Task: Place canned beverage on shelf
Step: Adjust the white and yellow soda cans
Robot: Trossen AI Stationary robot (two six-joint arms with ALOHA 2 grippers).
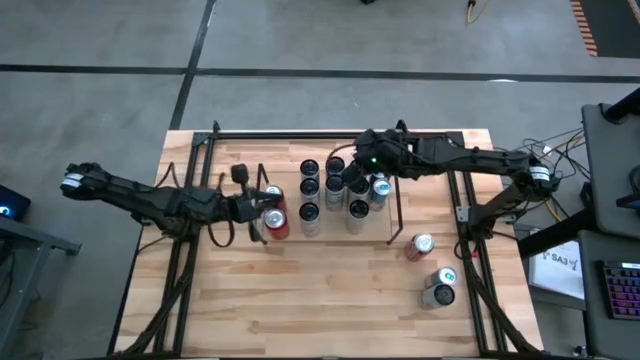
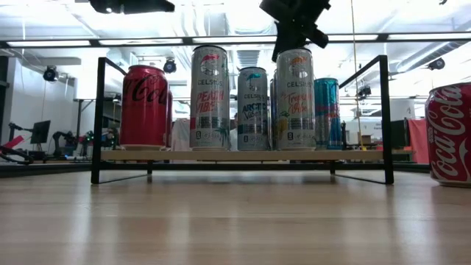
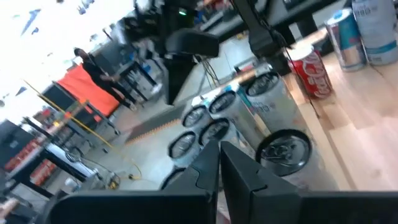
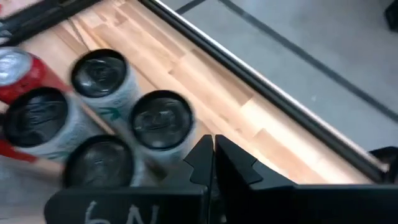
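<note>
While right gripper [image 1: 357,176] hovers over shelf [image 1: 395,215] cans with fingers pinched shut and empty, you see rows standing upright, packed tight to save room. Left gripper [image 1: 255,212], likewise shut, sits beside red can [image 1: 275,224] at shelf's left end. Three loose cans [image 1: 430,270] wait right of shelf.

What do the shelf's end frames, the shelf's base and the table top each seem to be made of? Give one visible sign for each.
End frames: thin black bars, probably painted metal, rigid and straight.
Shelf base: a pale board, apparently light wood.
Table top: wood, shown by its jointed planks and grain, with a smooth, slightly glossy finish.
</note>
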